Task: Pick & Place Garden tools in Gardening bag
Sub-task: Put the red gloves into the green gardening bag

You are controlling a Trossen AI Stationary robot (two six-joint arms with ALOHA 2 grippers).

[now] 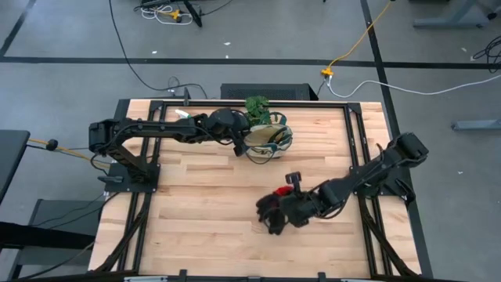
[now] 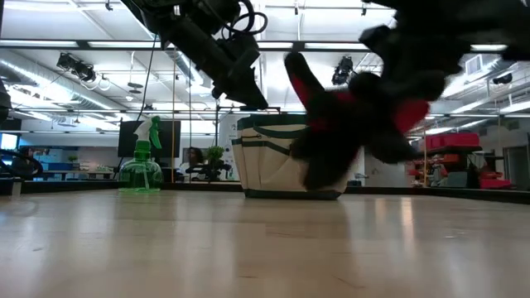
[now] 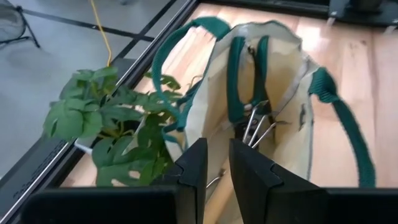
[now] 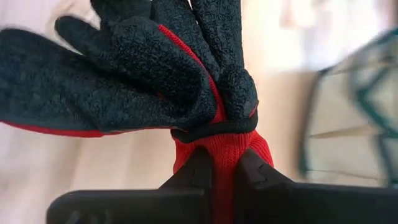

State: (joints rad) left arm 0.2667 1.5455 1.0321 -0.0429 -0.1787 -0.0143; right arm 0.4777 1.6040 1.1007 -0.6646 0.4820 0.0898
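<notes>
Your wooden table (image 1: 203, 211) carries the cream gardening bag (image 1: 268, 139) at its far edge, metal tool ends showing inside it, with a leafy plant (image 1: 257, 107) just behind it. Your left gripper (image 3: 212, 168) sits at the bag's rim, jaws narrowed to a slim gap and holding a tool's tan wooden handle. Your right gripper (image 4: 222, 171), near the table's middle, pinches the red cuff of the red-and-black gloves (image 4: 143, 74), lifted clear of the wood; the green spray bottle (image 2: 142, 164) stands apart.

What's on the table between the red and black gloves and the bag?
Nothing: in the high view, only bare wooden tabletop lies between the red-and-black gloves, held by the right gripper, and the cream canvas bag with green handles.
</notes>
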